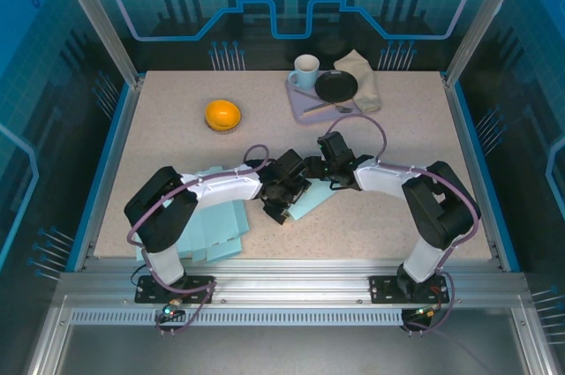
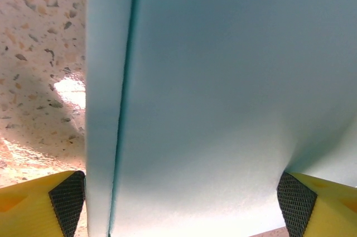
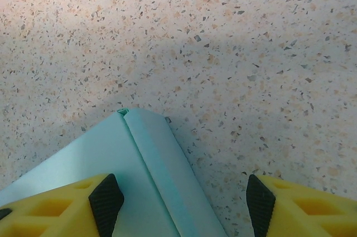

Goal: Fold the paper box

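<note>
Two grippers meet mid-table at paper box point(image 1: 311, 203). Left gripper point(image 2: 181, 206): jaws spread wide, light-blue box panel spanning gap between pads, crease line running lengthwise. Right gripper point(image 3: 181, 203): jaws apart, nothing clamped, folded box corner beside one finger, flat on speckled table point(image 3: 251, 53).

Speckled beige table point(image 1: 397, 163), blue trim down its sides. An orange point(image 1: 222, 115) sits far left of centre, well apart from a lavender tray point(image 1: 305, 107) at the far edge. A beige cloth point(image 1: 364, 75) lies across the tray's right side. Near left, there's a loose stack of pale blue flat sheets point(image 1: 216, 229). At centre lies the pale blue paper box point(image 1: 311, 206), its creased corner resting on the bare tabletop.
</note>
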Motion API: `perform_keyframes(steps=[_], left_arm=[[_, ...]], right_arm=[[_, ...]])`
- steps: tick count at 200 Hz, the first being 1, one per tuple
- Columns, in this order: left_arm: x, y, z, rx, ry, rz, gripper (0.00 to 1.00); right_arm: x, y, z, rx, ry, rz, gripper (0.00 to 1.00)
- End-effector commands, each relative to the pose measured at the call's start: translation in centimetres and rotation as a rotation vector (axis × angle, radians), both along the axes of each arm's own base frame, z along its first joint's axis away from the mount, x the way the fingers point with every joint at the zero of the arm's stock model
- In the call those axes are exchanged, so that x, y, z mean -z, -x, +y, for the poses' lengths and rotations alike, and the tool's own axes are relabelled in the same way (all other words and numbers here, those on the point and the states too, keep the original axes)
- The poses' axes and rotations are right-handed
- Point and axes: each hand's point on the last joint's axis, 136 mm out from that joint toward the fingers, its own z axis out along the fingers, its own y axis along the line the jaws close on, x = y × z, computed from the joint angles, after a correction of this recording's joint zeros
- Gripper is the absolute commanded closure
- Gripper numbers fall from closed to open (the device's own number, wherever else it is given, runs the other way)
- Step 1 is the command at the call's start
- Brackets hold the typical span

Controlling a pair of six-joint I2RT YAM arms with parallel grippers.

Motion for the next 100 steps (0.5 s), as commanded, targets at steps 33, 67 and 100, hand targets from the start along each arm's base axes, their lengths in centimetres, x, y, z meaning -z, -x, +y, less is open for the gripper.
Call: perform_keyframes(steps=[33,67,100], left_arm=[[1.0,-2.3,0.4,-0.056,-0.012,-0.051,0.13],[1.6,-2.3,2.0,0.01,-0.09,-0.026,0.17],[3.1,-1.7,3.9,0.079,-0.163,0.023,0.18]], right_arm=[[7.1,7.8,-2.7,-0.051,0.164,0.304,0.35],[7.2,7.9,-2.9,-0.06,0.175,0.302,0.35],[6.6,7.7,-2.8,-0.085,0.18,0.291,0.34]])
